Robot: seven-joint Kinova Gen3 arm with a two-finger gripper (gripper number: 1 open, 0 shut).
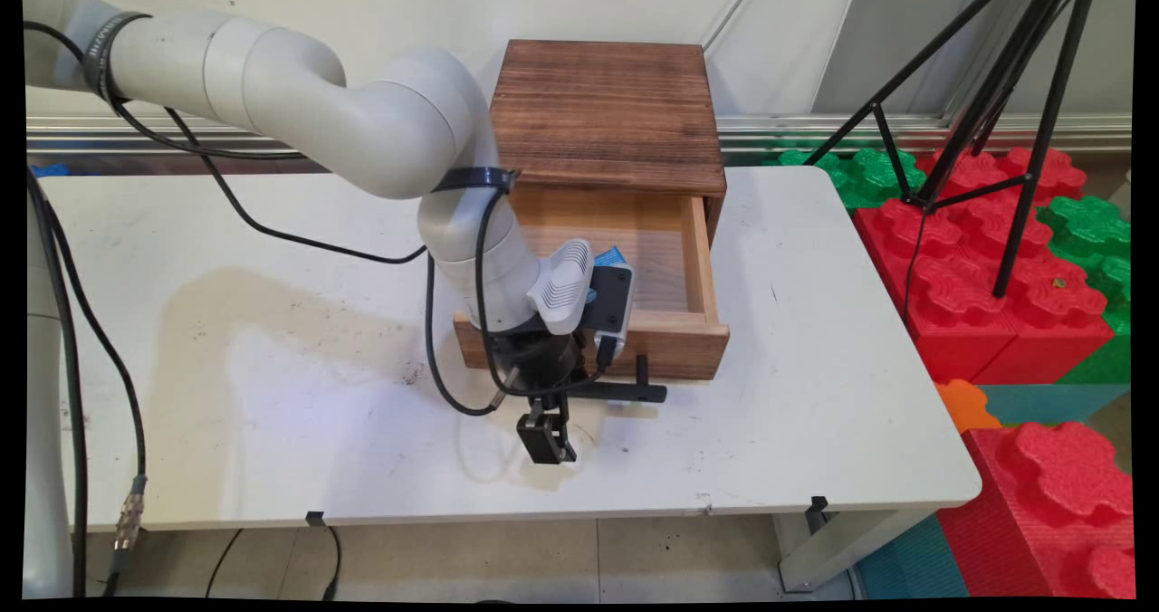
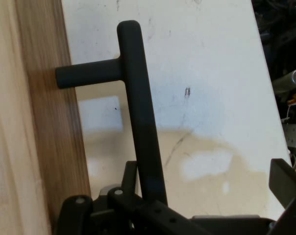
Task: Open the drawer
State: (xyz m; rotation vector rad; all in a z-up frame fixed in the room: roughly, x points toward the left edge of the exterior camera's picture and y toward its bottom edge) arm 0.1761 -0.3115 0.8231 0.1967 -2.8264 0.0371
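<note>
I am seeing the gripper (image 1: 547,438) hanging open just beside the drawer (image 1: 625,268) handle (image 2: 138,117); the drawer is standing pulled out, holding something blue (image 1: 609,257).

Item one, on my white table (image 1: 272,340): a dark wooden box (image 1: 608,114) at the far edge, its drawer (image 1: 675,259) pulled open toward 6 o'clock. My gripper (image 1: 547,437) hangs just in front of the drawer front, below the black handle (image 1: 634,390). At 3 o'clock, off the table: red and green foam blocks (image 1: 996,259) and a black tripod (image 1: 996,87).
</note>
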